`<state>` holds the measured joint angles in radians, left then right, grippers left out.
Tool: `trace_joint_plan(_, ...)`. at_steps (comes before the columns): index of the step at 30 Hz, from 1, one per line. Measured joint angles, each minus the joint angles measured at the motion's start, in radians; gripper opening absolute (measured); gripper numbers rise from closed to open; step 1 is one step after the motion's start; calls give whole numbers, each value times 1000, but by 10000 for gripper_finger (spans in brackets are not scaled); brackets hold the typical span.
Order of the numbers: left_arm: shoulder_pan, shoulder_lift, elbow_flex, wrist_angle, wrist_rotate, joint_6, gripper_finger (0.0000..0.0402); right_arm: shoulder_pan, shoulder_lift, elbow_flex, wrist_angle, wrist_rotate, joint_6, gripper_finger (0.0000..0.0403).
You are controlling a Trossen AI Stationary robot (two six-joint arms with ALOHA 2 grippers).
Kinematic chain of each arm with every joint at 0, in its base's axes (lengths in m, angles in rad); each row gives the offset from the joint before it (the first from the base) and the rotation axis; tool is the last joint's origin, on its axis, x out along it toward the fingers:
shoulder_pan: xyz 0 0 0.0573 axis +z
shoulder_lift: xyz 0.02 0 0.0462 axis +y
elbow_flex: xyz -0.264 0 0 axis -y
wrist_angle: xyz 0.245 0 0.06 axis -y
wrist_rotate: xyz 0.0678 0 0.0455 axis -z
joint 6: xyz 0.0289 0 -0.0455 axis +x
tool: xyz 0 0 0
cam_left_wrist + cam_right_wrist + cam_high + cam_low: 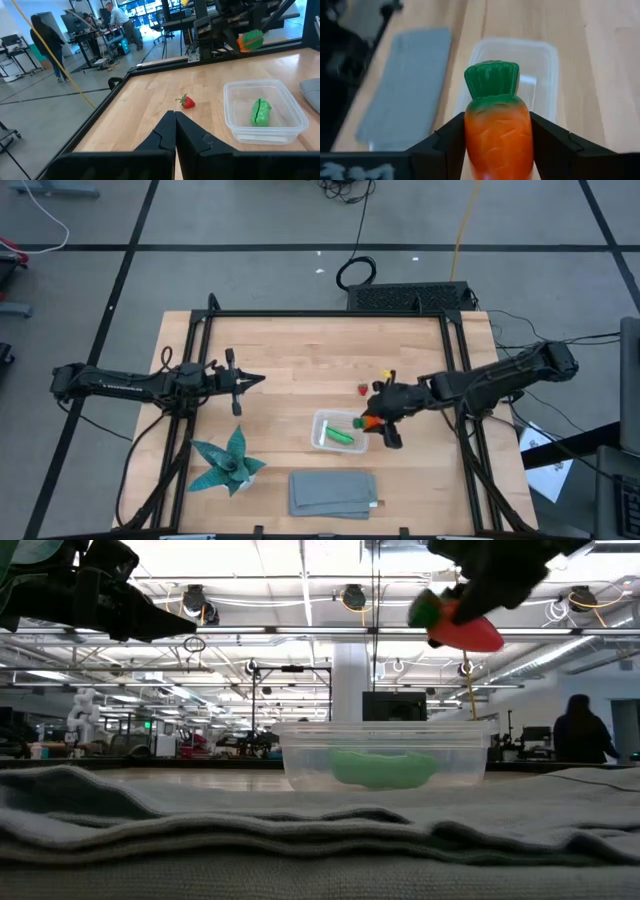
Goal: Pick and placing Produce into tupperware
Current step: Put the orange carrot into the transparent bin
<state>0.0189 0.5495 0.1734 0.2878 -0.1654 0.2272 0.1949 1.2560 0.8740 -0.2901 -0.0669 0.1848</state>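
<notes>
My right gripper [497, 118] is shut on the orange carrot [371, 421] and holds it in the air over the right end of the clear tupperware [318, 430]. The green pod [341, 437] lies on the tupperware's floor. On the wood just beyond the tupperware's far right corner rests the small red strawberry [187, 102]. My left gripper [250, 380] hovers shut over the table's left half, pointing level toward the right. My right gripper pinches the carrot's orange body [496, 131] by its two sides between its two fingers [451, 141]. The fingers come from the table's right, slanting down, and lie along the carrot. The carrot is lifted clear, with its green top [492, 78] sticking out past the fingertips toward the tupperware [549, 51].
A folded grey cloth [333, 492] lies near the front edge, just in front of the tupperware. A teal spiky leaf plant [228, 465] stands at the front left. A black frame [300, 314] runs along the table's far edge and sides. People stand in the room behind.
</notes>
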Motion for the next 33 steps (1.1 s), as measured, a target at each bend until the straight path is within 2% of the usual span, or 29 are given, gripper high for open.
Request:
trace_joint_plan(7, 0, 0, 0, 0, 1, -1, 1, -45, 0, 0, 95, -95, 39, 177)
trace_joint_plan(14, 0, 0, 0, 0, 3, -2, 1, -71, 0, 0, 88, -94, 51, 178)
trace_joint_plan(17, 0, 0, 0, 0, 4, -3, 1, -85, 4, -7, 95, -89, 119, 178)
trace_joint_plan(20, 0, 0, 0, 0, 4, -3, 1, -92, 6, -26, 109, -40, 190, 178)
trace_joint_plan(29, 0, 0, 0, 0, 3, -3, 1, -97, 7, -182, 392, -34, 234, 178)
trace_joint_plan(33, 0, 0, 0, 0, 3, -3, 1, -103, 46, -226, 510, -34, 238, 178)
